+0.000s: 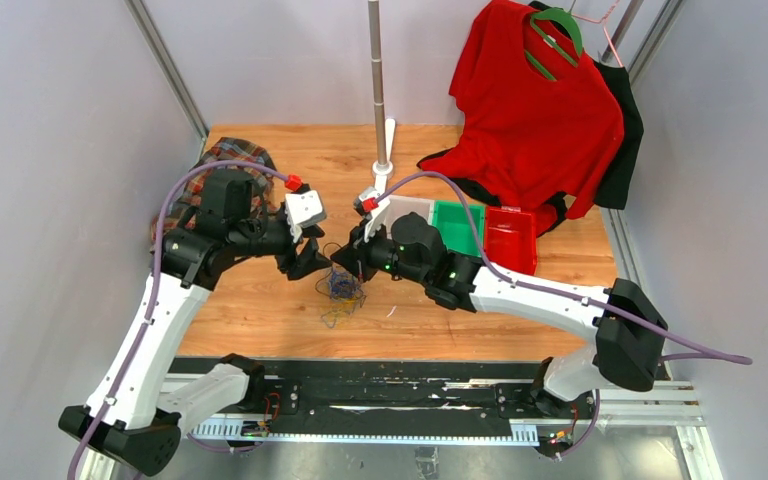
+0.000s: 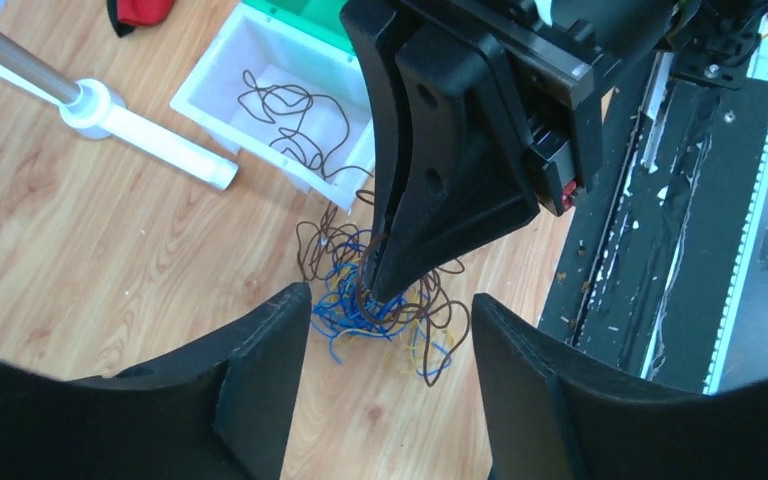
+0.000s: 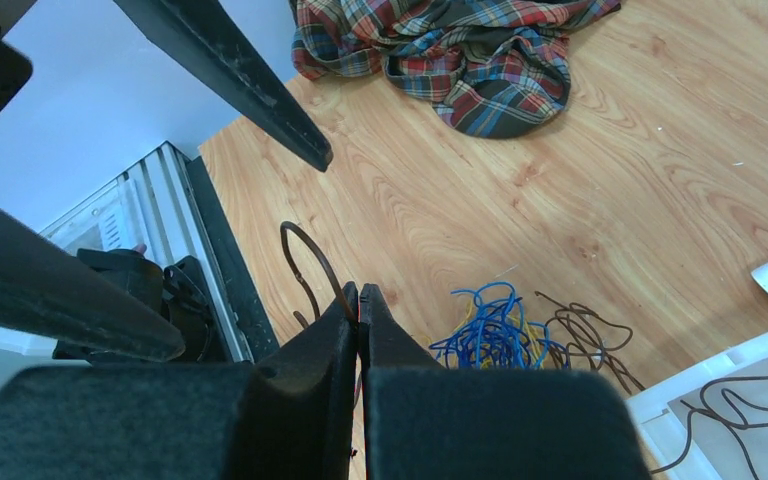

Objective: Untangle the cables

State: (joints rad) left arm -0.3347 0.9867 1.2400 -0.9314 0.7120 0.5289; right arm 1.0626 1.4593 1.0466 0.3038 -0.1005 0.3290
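Little done: one dark brown cable (image 2: 295, 100) in white plastic bin (image 2: 205, 70); tangled wad of blue, yellow and brown cables (image 1: 341, 293) remaining on wooden table (image 1: 260, 310), between hands. Right hand (image 3: 360, 298) pinched shut on brown strand (image 3: 320, 255); left hand (image 2: 390, 300) open.

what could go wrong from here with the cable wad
1. The right gripper is shut on a brown cable that probably runs through the wad; pulling may tighten or drag the whole tangle.
2. A brown strand lies in the white bin and trails over its rim toward the wad; a pull could drag it out.
3. The open left gripper is close to the right one; they could bump.
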